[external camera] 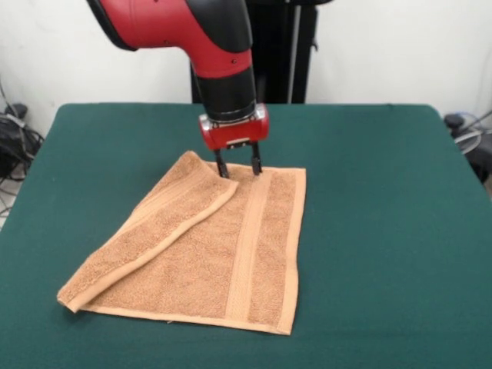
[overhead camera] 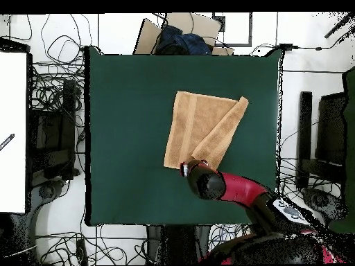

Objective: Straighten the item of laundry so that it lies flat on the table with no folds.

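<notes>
Towel point(external camera: 231, 254): you've got it mid-table point(external camera: 384, 231), mostly flat, one side flap folded diagonally over the top.
Fold: runs from the far edge down to the near-left corner in front view.
Bands: one shows along the right side.
Gripper point(external camera: 237, 165): fingers apart, tips down at the towel's far edge, beside the fold's top.
Arm point(external camera: 207, 46): comes in from above.

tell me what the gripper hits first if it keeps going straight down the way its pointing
The towel: the gripper points down, open, over its far edge beside the folded-over flap, and looks nearly on the cloth already.
</notes>
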`<action>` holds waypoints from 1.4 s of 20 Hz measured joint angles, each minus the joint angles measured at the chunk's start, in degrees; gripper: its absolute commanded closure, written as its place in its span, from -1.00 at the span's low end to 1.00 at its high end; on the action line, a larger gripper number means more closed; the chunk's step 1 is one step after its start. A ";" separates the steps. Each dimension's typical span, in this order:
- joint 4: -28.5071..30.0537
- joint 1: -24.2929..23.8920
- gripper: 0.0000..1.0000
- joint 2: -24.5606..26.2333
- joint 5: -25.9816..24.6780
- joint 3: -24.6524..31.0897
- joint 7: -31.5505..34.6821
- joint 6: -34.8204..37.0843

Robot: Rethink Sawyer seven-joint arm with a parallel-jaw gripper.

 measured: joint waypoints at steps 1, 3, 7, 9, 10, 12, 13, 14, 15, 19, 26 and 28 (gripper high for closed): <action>0.00 0.03 -1.00 -0.02 0.00 0.00 0.00 0.00; 0.00 0.10 -1.00 -0.08 0.00 -0.01 0.00 0.00; 0.04 0.67 -1.00 -0.83 0.00 -0.06 0.00 0.00; 0.12 0.86 -1.00 -1.28 0.00 -0.06 0.00 0.00; 0.17 0.93 -1.00 -1.52 0.00 -0.06 0.00 0.00; 0.30 0.98 -1.00 -2.00 0.00 -0.07 0.00 0.00; 0.32 0.98 -1.00 -2.11 0.00 -0.07 0.00 0.00; 0.37 0.99 -1.00 -2.39 -0.01 -0.07 0.00 0.00; 0.43 0.98 -1.00 -2.66 0.00 -0.07 0.00 0.00; 0.82 0.98 -1.00 -4.65 0.15 -0.07 0.00 0.00; 0.85 0.98 -1.00 -6.95 0.53 -0.07 0.00 0.00; 0.85 0.98 -1.00 -7.19 0.54 -0.07 0.00 0.00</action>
